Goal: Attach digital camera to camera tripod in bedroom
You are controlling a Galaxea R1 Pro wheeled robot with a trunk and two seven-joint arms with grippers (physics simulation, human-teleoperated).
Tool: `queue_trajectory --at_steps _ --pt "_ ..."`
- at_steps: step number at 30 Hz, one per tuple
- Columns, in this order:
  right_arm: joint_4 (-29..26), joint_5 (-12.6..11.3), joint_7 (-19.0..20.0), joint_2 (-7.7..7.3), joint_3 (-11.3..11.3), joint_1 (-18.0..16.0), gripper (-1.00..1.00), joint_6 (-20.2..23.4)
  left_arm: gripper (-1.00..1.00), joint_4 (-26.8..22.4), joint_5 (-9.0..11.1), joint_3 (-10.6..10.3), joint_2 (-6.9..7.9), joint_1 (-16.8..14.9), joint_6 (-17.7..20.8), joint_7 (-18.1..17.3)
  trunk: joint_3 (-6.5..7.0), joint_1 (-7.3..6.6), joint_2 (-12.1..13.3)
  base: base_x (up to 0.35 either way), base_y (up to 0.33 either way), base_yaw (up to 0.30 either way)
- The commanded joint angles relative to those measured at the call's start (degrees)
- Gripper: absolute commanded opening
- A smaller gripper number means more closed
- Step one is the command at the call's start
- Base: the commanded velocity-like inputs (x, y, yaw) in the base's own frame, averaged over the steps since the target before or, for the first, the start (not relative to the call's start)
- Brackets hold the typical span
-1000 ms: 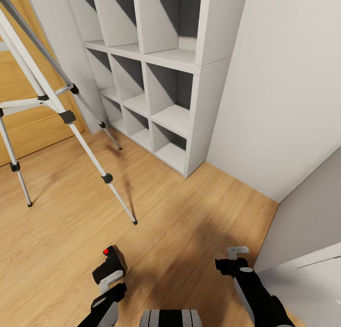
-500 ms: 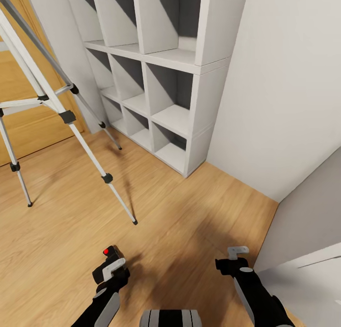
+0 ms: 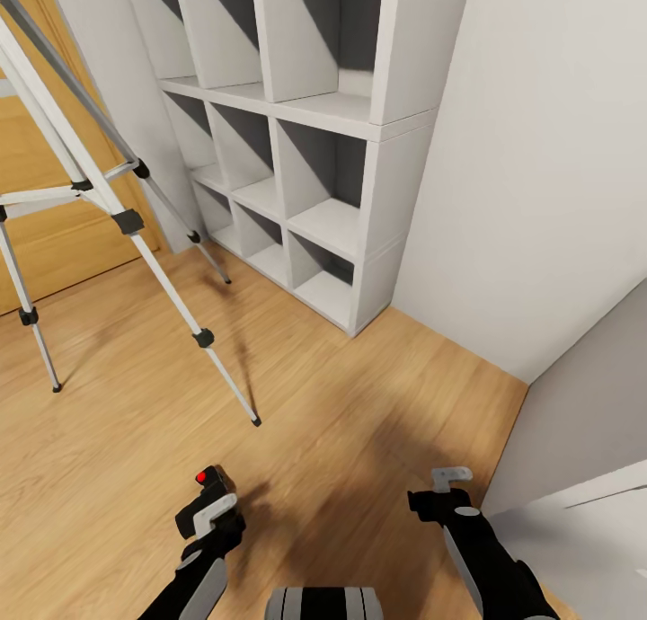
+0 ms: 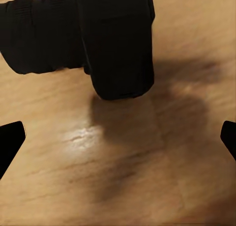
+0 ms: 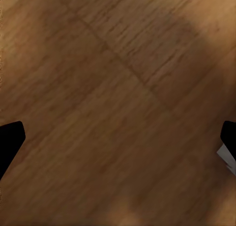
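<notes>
Bedroom floor (image 3: 359, 440) lies under the left gripper (image 3: 214, 516), jaws apart near the unattached digital camera (image 3: 205, 503); the camera tripod (image 3: 108, 207) waits well apart.

A light wood-plank floor (image 3: 359, 422) with fine grain and a faint satin sheen is shown. A small black boxy camera (image 4: 98, 39) looks matt, like plastic. Smooth silver-white metal-looking tripod legs (image 3: 171, 287) and a matt white cube shelf (image 3: 332, 225) are seen.
</notes>
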Motion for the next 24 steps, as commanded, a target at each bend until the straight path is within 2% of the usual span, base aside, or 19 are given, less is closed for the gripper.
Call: queue_trajectory --at_steps 1,4,8,10,16,19,24 --pt "-0.1 0.6 0.1 0.05 -0.1 0.0 1.0 0.4 1.0 -0.1 0.4 -0.3 0.05 0.0 0.0 0.4 -0.04 -0.01 0.0 0.0 0.0 0.0" --pt "-0.8 0.3 0.8 0.2 0.1 0.0 1.0 0.2 1.0 -0.7 0.8 -0.1 -0.6 -0.7 -0.1 1.0 -0.04 -0.01 0.0 0.0 -0.053 0.0" --pt "-2.0 0.3 1.6 0.21 0.1 0.0 1.0 0.2 1.0 -1.0 0.8 0.1 -0.23 -1.4 0.2 2.3 -0.04 -0.01 0.0 0.0 -0.098 0.0" --pt "-2.7 0.3 1.2 0.33 0.1 0.0 1.0 0.1 1.0 -1.3 1.1 0.4 0.14 -1.2 0.4 1.7 -0.04 -0.01 0.0 0.0 -0.122 0.0" --pt "-4.6 0.3 1.1 2.16 0.1 0.0 1.0 0.3 1.0 -3.2 2.9 2.3 0.55 -1.2 0.8 -0.3 -0.04 -0.01 0.0 0.0 -0.142 0.0" --pt "-5.6 0.3 1.2 3.13 0.0 0.0 1.0 0.6 1.0 -4.2 3.8 2.5 0.53 -1.2 0.8 0.5 -0.04 -0.01 0.0 0.0 -0.134 0.0" --pt "-7.2 0.3 1.2 3.35 0.1 0.0 1.0 0.7 1.0 -5.8 5.4 2.5 0.18 -1.2 0.8 2.1 -0.04 -0.01 0.0 0.0 -0.059 0.0"
